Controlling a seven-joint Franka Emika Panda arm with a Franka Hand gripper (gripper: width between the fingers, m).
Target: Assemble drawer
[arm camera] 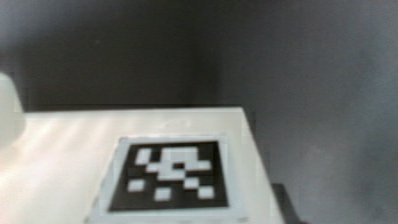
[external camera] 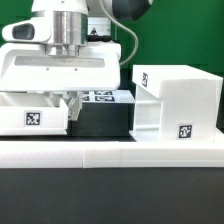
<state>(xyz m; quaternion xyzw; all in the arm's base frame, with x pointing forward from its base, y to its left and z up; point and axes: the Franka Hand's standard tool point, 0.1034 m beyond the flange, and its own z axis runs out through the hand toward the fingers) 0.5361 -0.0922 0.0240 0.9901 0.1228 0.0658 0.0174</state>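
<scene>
Exterior view shows the drawer's big white plastic boxy housing [external camera: 178, 100], with a black-and-white square tag on its front, standing on the black table [external camera: 100, 122]; places below are given from this housing. One small white open-topped plastic box [external camera: 35, 113], also tagged, sits well apart from the housing toward the exterior view's left, directly under the arm. The white two-finger gripper [external camera: 68, 98] hangs close over that box. Its fingertips are hidden in the exterior view, and though the jaws are nearly closed, I cannot tell whether they hold anything.

These parts look like light, stiff, smooth shells and are probably slippery. A thin upright wall of the small box seems the sensible place to pinch.

Between the box and the housing, farther back, lies the flat white marker board [external camera: 100, 96]. In front of the housing runs a long low white rail [external camera: 110, 155].

Wrist view shows only a close white surface bearing one square tag [arm camera: 173, 175], with a white fingertip just in sight at the left edge. Only the exterior view gives the layout.
</scene>
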